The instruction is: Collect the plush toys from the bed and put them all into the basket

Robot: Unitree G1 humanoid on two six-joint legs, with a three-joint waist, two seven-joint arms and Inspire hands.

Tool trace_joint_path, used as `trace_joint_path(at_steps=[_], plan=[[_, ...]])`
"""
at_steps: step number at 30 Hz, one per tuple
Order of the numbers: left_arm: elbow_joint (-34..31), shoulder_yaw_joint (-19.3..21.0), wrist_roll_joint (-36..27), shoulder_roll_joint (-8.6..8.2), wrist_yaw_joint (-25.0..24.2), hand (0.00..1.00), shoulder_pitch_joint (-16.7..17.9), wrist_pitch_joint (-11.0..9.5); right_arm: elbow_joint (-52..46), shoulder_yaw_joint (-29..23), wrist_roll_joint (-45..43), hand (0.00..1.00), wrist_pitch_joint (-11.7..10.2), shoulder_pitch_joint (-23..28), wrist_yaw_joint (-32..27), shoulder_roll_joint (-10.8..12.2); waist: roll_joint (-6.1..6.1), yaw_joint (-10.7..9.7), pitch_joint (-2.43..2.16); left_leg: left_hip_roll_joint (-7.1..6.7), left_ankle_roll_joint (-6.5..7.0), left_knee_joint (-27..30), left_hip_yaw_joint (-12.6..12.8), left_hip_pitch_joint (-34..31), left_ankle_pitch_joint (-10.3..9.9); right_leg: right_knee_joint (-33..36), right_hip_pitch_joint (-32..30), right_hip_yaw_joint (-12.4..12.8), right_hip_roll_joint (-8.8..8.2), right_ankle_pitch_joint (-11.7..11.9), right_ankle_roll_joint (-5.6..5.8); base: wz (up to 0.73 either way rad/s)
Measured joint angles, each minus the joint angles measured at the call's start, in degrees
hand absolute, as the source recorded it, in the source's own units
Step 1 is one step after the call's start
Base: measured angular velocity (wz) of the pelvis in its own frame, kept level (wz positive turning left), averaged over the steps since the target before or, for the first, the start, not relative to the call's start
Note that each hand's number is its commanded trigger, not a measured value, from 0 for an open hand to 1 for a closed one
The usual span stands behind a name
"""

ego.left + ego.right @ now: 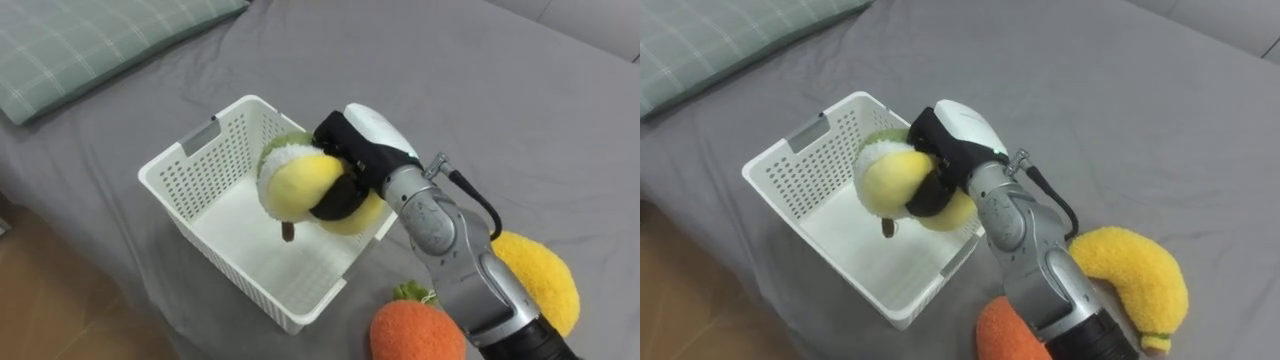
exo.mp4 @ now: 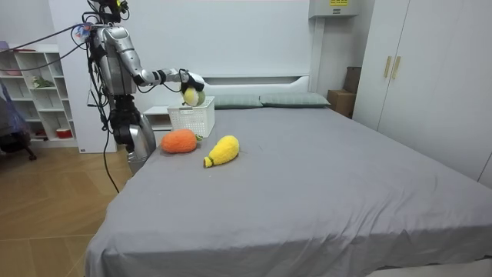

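Yellow-green plush [image 1: 300,185]: round yellow body w/ fuzzy white-green cap, small brown stem hanging down. It was held in the air over the basket's [image 1: 200,172] open top, tilted, w/ the right hand's [image 1: 375,130] dark fingers curled round it. Basket: white, perforated, rectangular, upright on the grey bed [image 1: 450,80] near its edge. Orange plush [image 1: 415,330], round w/ green leaf tuft, lay on the bed just beside the basket. Yellow plush [image 1: 540,275], curved, lay near the orange one, apart from it.
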Motion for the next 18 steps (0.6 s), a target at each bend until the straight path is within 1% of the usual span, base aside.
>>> trace_joint_path(at_steps=[2,6,18], plan=[[0.0,0.0,0.0,0.00,0.0,0.00,-0.2,0.0,0.0,0.0,0.4,0.00,-0.1,0.0,-0.3,0.0,0.13,0.0,0.11,0.00,0.00,0.0,0.0,0.0,0.0,0.0,0.0,0.0,0.01,0.0,0.00,0.00],[0.0,0.0,0.0,0.00,0.1,0.00,-0.3,-0.1,0.0,0.0,0.8,0.00,-0.3,0.0,-0.8,0.0,0.01,-0.2,0.24,0.00,0.00,0.0,0.0,-0.1,0.0,0.0,0.0,0.0,0.02,0.0,0.00,0.00],[0.1,0.0,-0.1,0.01,-0.4,0.00,-0.2,0.0,0.0,-0.1,2.3,0.00,-2.0,0.0,-4.1,-0.1,0.01,-0.3,0.25,-0.01,0.00,0.1,-0.1,-0.1,0.0,0.0,0.1,0.0,-0.03,0.0,0.00,0.00]])
